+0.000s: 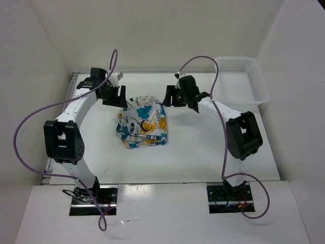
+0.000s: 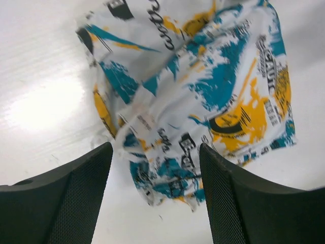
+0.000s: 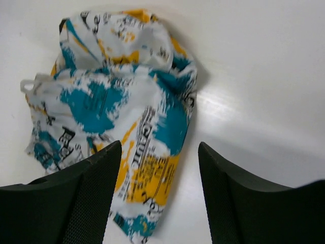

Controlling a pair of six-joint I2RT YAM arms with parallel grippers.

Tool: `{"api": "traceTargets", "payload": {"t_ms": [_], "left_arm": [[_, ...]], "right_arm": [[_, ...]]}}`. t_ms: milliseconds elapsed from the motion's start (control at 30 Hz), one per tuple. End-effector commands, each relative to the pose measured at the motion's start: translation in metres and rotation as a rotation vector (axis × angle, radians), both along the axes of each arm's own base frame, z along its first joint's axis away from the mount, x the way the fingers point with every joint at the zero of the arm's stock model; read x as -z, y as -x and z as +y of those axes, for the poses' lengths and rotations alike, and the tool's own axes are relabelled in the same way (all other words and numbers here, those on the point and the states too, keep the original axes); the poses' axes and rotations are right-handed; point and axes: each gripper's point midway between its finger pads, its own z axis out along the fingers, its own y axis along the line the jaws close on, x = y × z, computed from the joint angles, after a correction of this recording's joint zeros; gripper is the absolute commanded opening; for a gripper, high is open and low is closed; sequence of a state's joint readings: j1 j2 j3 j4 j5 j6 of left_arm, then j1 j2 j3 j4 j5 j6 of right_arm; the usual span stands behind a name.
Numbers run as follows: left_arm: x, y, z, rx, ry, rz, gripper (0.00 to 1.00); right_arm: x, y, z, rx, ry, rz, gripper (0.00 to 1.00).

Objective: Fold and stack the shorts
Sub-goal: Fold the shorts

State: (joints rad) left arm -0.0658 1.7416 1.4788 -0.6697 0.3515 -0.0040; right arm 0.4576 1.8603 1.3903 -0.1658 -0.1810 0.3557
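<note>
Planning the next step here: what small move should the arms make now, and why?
Probably lift both grippers clear: the left gripper and right gripper stand open, holding nothing, and the shorts lie bundled on the table, free of both.

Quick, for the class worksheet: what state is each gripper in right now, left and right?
Left gripper: open, holding nothing, by the shorts.
Right gripper: open, holding nothing.
</note>
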Motion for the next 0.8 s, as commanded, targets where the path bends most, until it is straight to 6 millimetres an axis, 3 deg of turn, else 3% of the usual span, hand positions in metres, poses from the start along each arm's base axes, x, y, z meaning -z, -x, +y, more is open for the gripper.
{"api": "traceTargets", "payload": {"t_ms": [0,133,267,333,467,567,667,700,767], "left_arm": [[0.030,-0.021,0.007,-0.021,-0.027,0.029,0.77],[0.057,-0.037,0.017,-0.050,-0.061,0.063,0.77],[0.071,-0.047,0.017,-0.051,-0.062,0.063,0.73],[0.080,-0.046,0.017,-0.050,-0.064,0.083,0.60],[0.095,-0.043,0.019,-0.054,-0.073,0.105,0.42],[0.098,-0.048,0.020,-0.059,-0.080,0.093,0.39],[0.102,-0.049,0.019,-0.054,-0.073,0.095,0.39],[0.104,-0.051,0.017,-0.050,-0.065,0.098,0.35],[0.102,-0.055,0.013,-0.038,-0.043,0.087,0.28]], "right_arm": [[0.033,0.053,0.012,-0.051,0.024,0.095,0.69],[0.056,0.109,0.035,-0.176,0.012,0.183,0.70],[0.070,0.135,0.035,-0.193,0.019,0.222,0.70],[0.070,0.137,0.033,-0.168,0.007,0.231,0.70],[0.074,0.138,0.033,-0.153,-0.021,0.218,0.70],[0.086,0.141,0.036,-0.161,-0.024,0.254,0.62],[0.093,0.143,0.042,-0.182,-0.046,0.277,0.43],[0.097,0.145,0.042,-0.188,-0.045,0.289,0.26],[0.101,0.145,0.039,-0.164,-0.033,0.293,0.10]]}}
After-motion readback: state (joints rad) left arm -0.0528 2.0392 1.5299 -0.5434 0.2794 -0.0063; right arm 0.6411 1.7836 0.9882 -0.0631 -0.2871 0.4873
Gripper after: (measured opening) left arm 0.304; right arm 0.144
